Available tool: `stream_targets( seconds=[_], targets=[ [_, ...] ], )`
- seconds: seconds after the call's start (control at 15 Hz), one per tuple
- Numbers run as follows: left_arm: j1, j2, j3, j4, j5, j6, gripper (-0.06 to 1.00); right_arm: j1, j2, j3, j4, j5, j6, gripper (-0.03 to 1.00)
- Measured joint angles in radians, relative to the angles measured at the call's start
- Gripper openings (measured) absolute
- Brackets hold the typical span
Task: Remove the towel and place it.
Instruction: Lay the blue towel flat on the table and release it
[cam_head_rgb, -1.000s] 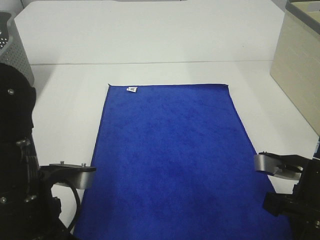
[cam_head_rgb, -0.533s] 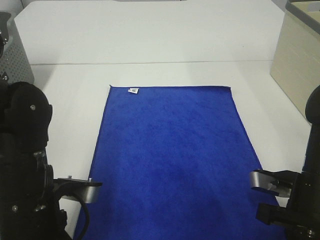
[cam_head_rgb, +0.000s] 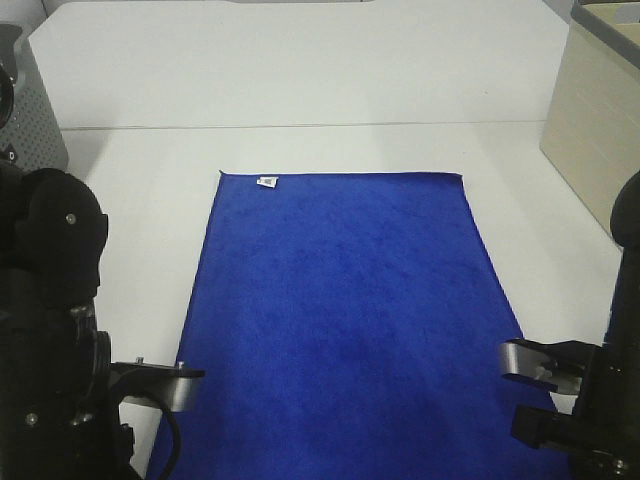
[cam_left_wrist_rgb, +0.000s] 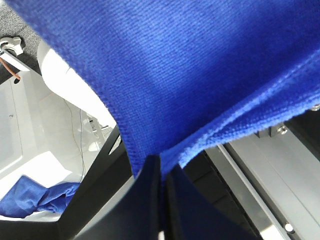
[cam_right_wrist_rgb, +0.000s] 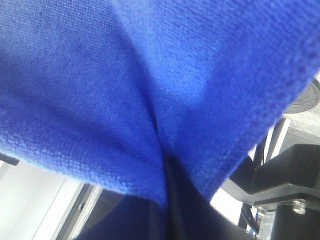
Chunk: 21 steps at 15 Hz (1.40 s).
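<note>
While both arms sit at its near end, the towel (cam_head_rgb: 340, 300) lies flat on the white table (cam_head_rgb: 300, 90), long axis running straight away from the robot. Left gripper (cam_left_wrist_rgb: 161, 167) is clamped on the near-left corner and right gripper (cam_right_wrist_rgb: 162, 162) on the near-right, equally close. The far end with the white tag (cam_head_rgb: 265, 181) is free, so the pull likely comes toward the robot.

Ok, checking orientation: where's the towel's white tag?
In the exterior high view, the white tag sits by the far left corner of the towel.
</note>
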Motion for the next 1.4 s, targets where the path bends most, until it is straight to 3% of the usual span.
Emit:
stream_targets(
  seconds=[0.4, 0.93, 1.4],
  targets=[
    [0.000, 0.008, -0.065, 0.046, 0.022, -0.012, 0.00, -0.001, 0.016, -0.001, 0.002, 0.000, 0.000, 0.02],
    [0.000, 0.225, -0.219, 0.094, 0.032, 0.011, 0.00, -0.001, 0.136, -0.002, -0.013, -0.002, 0.000, 0.02],
    [0.000, 0.262, -0.251, 0.103, 0.037, 0.026, 0.00, -0.001, 0.138, -0.002, -0.012, -0.026, 0.000, 0.03]
  ],
)
